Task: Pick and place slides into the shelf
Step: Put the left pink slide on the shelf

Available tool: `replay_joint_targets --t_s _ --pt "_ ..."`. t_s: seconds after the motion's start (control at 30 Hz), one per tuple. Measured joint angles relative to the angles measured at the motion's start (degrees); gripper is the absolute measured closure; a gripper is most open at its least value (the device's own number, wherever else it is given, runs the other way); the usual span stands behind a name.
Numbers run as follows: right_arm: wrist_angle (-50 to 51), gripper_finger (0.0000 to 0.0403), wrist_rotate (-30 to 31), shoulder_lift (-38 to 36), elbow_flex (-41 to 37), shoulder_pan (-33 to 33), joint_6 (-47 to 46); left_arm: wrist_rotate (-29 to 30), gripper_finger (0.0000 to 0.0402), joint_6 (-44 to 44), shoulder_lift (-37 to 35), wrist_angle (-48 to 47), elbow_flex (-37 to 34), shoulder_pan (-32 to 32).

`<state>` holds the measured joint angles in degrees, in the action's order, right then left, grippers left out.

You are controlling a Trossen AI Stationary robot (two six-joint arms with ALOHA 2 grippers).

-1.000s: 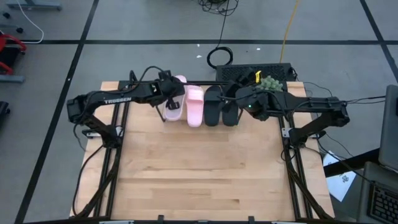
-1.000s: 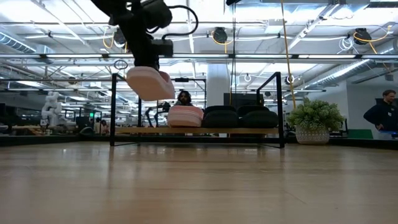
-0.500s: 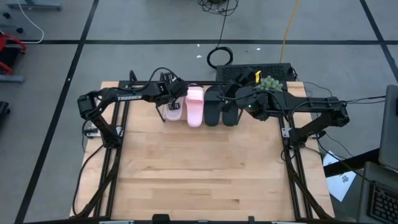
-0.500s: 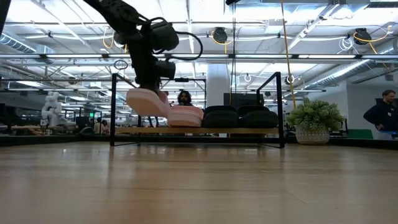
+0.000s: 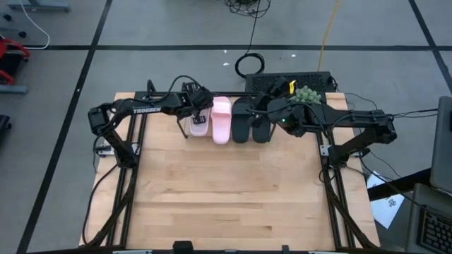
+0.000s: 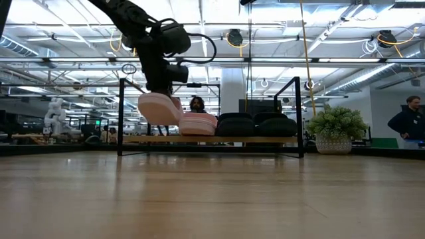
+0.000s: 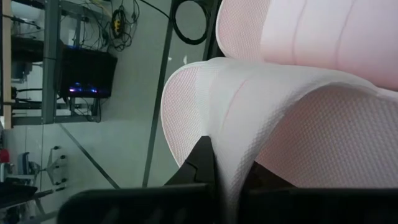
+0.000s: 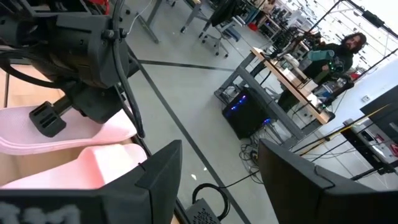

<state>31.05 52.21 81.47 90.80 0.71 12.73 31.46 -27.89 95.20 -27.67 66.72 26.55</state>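
My left gripper (image 5: 200, 107) (image 6: 159, 78) is shut on one pale pink slide (image 5: 197, 125) (image 6: 159, 108), which hangs just above the left end of the shelf (image 6: 212, 139). The other pink slide (image 5: 222, 120) (image 6: 198, 123) lies flat on the shelf board, with the two black slides (image 5: 242, 120) (image 5: 261, 124) on its right. My right gripper (image 5: 272, 109) (image 8: 217, 152) hovers open above the black slides and touches nothing. My left gripper pinches the pink slide's wide strap (image 7: 249, 118) between its two fingers (image 7: 202, 163), coming from above and pointing down. The slide hangs below the fingers, slightly tilted. In the low view a small gap shows between its sole and the shelf board.
A potted plant (image 5: 306, 94) (image 6: 335, 129) stands at the table's far right corner beside the shelf. A black box (image 5: 293, 79) and cables lie behind the table's far edge. A wide stretch of bare tabletop (image 5: 226, 190) lies on the near side of the shelf. People stand in the room beyond.
My left gripper has moved toward the far edge and down toward the shelf's left end, carrying the pink slide from well above the board to just over it. The slide stays tilted in the hold. My right gripper has kept still.
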Motion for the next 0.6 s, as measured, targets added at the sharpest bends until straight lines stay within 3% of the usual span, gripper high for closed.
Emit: replay_joint_targets --t_s 0.6 --pt "0.0 0.0202 0.0 0.0 0.0 0.0 0.0 1.6 0.0402 -1.8 0.1 7.2 -4.7 0.1"
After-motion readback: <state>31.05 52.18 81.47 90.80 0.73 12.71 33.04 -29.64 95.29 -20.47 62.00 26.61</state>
